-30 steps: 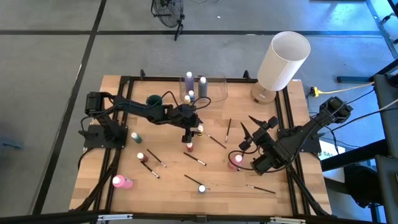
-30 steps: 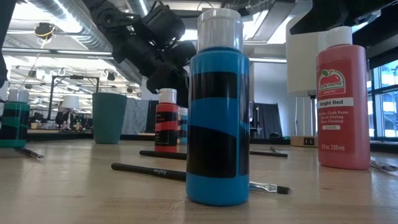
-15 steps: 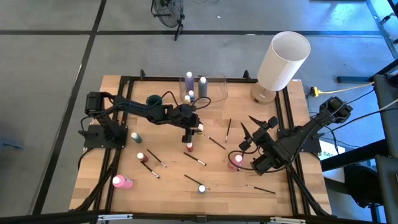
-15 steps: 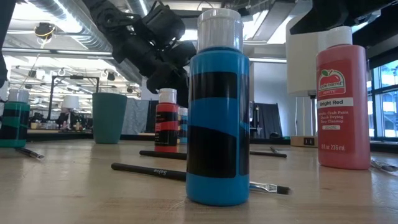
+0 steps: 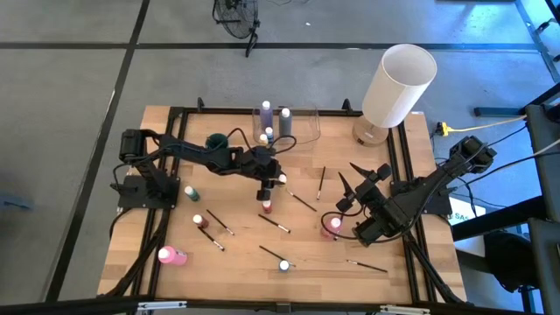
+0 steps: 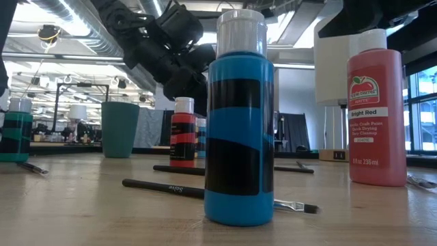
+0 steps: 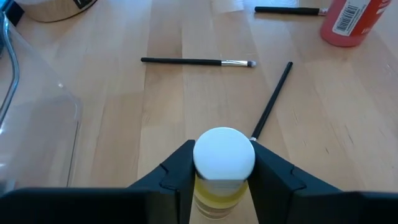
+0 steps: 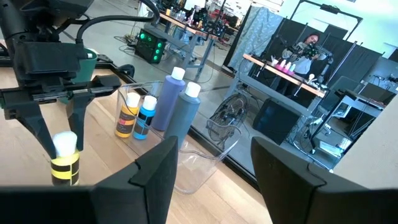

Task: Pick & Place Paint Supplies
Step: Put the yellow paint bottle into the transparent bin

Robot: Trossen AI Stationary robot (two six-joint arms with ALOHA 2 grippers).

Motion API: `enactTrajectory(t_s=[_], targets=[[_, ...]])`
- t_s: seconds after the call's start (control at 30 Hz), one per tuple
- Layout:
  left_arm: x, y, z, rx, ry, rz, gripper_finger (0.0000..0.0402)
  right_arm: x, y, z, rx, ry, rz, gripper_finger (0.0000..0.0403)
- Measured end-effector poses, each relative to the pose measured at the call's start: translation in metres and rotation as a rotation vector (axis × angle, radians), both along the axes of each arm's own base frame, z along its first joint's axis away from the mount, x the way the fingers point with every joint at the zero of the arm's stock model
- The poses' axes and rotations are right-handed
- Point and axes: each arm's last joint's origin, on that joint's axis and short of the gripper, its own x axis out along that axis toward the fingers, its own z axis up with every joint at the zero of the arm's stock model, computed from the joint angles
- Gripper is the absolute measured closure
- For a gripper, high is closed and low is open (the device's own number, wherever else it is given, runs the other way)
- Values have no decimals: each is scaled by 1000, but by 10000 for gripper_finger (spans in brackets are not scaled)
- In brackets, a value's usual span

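My left gripper (image 7: 224, 180) has its fingers clamped either side of the upright yellow paint bottle (image 7: 222, 171), near the table (image 5: 175, 280) centre. The clear container (image 5: 302, 122) lies toward one o'clock. The right gripper (image 5: 348, 179) waits, fingers spread and empty.

Even, bright overhead lighting; soft short shadows on the wooden table (image 5: 175, 254). Low view: ceiling lights (image 6: 48, 32) glare in the room behind, background soft, the near blue paint bottle (image 6: 240, 123) sharp. Right wrist view: background slightly blurred, blue-tinted.
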Motion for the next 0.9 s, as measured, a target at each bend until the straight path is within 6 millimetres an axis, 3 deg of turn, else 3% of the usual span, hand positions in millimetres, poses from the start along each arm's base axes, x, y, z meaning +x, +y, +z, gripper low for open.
enactTrajectory(t_s=[0.17,0.37,0.53,0.73,0.9], targets=[[-5,-1,11,-6,-13,22,287,0,0,0,0,1,0,197],[-17,1,51,57,-145,79,287,0,0,0,-1,1,0,197],[-30,15,79,105,-241,216,287,0,0,0,-1,1,0,197],[-39,45,87,53,-318,454,287,0,0,0,2,-3,0,197],[-41,72,75,-33,-316,643,287,0,0,0,3,-4,0,197]])
